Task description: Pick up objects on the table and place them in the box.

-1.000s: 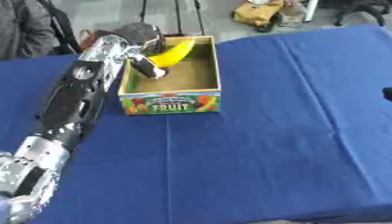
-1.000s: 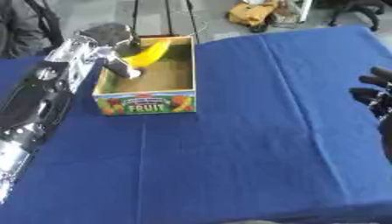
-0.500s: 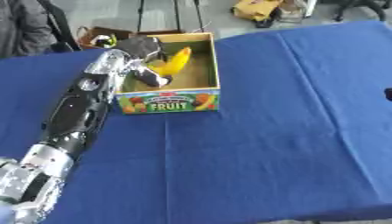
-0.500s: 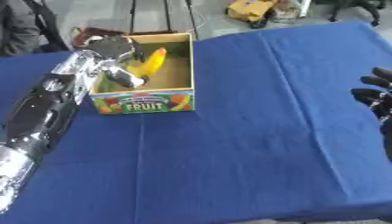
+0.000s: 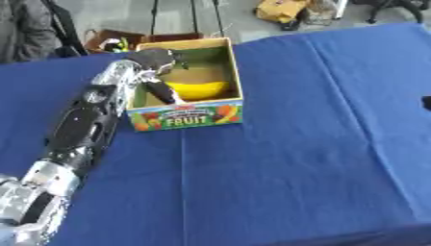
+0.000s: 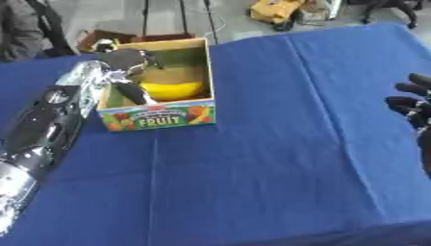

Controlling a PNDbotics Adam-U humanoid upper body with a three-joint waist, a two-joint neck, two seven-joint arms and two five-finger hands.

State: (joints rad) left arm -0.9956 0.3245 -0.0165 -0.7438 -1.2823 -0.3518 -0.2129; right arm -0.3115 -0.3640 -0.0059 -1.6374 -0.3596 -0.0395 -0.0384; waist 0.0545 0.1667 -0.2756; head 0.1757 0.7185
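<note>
A cardboard box (image 5: 187,116) with "FRUIT" printed on its front stands at the back left of the blue table. A yellow banana (image 5: 198,89) lies inside it, against the front wall. My left hand (image 5: 151,60) hangs over the box's left rim with relaxed, open fingers (image 5: 160,90) pointing down into the box beside the banana's left end; whether they touch it I cannot tell. My right hand (image 6: 414,106) hovers open at the right edge, holding nothing.
A blue cloth (image 5: 303,158) covers the table. Beyond the far edge, on the floor, are a brown basket (image 5: 114,41), thin stand legs (image 5: 194,19) and a yellow object (image 5: 282,8).
The banana, held tilted over the box by my left hand, has gone down and now lies flat inside. The hand has let go of it. The view has shifted a little.
</note>
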